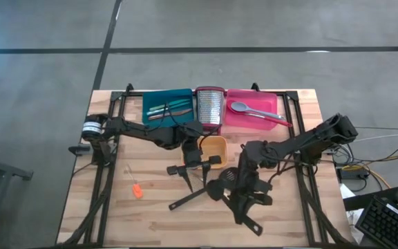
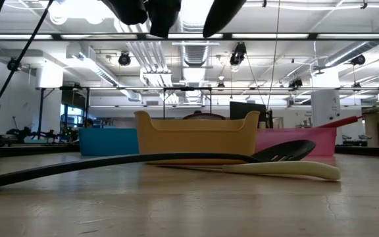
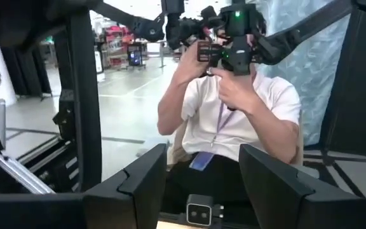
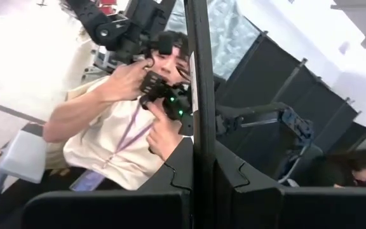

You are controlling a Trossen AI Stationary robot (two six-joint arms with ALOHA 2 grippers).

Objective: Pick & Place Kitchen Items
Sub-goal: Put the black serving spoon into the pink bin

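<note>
My right gripper (image 4: pixel 197 149) hangs above the table's near middle (image 1: pixel 244 204), pointing level toward the near edge. It is shut on a thin black utensil handle (image 4: pixel 199 76); the utensil's head is in view from above. To its left, my left gripper (image 3: pixel 202 159) (image 1: pixel 201 178) also points at the near edge, open with nothing between its fingers. Under the arms, a black slotted spatula (image 2: pixel 281 151) (image 1: pixel 228 176) lies flat on the wood with its long handle (image 1: pixel 185 200) running left. Beside it lies a cream utensil (image 2: pixel 288 170). A small orange piece (image 1: pixel 137 190) lies at the near left. My right gripper pinches the thin black handle (image 4: pixel 199 124) between its two shut fingers (image 4: pixel 234 172). The fingers lie level and across the handle, which stands up out of the hold. Which part of its length they are on cannot be told.
A yellow tray (image 2: pixel 196 135) (image 1: pixel 216 146) stands mid-table. Along the far edge are a teal tray (image 1: pixel 154 100) with thin tools, an upright steel grater (image 1: pixel 210 107) and a pink tray (image 1: pixel 271 104) holding a grey spoon (image 1: pixel 244 108). A person sits beyond the near edge. Bare wood lies near left.
</note>
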